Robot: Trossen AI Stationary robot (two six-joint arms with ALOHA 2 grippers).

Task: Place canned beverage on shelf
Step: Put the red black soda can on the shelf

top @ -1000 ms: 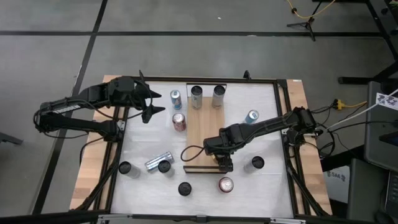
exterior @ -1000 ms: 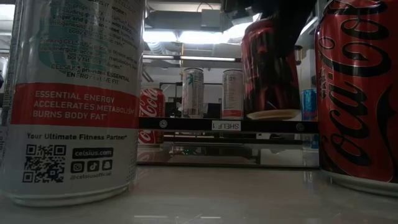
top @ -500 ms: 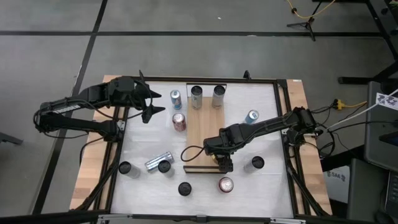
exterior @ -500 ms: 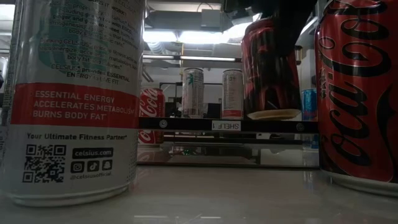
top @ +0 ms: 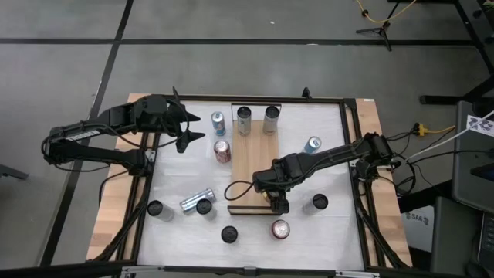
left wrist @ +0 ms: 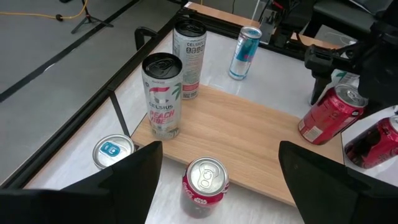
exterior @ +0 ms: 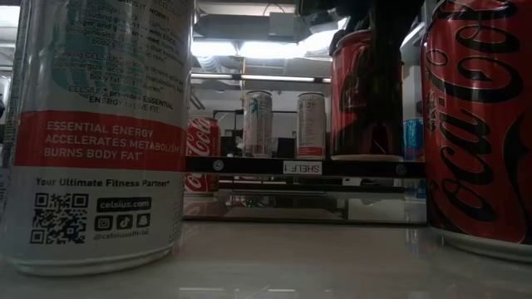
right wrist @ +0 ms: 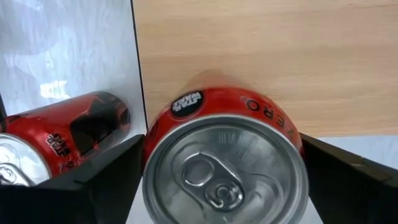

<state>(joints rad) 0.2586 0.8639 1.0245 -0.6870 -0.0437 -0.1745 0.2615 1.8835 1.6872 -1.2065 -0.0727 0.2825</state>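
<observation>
Our right end effector (top: 276,204) has just spread wide, its fingers clear of the red cylindrical aluminium cola can (right wrist: 222,168). That can, tilted a moment ago, now stands upright on the long light-brown wooden shelf (top: 253,166) near its dark-lipped end. We judge placement complete. Our left end effector (top: 190,130) waits, spread, near the bench's far-left corner.

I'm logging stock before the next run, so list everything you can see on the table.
shelf: one, light-brown wood, table centre
tall cans: two, silver-white, shelf's far end
shelf red can: one, shelf's front end
table red cans: two, left of the shelf and in front of it
blue cans: two, either side of shelf
dark-topped cans: four, table's front half
lying can: one, silver, front left
left gripper: open, far left
right gripper: over shelf red can
</observation>
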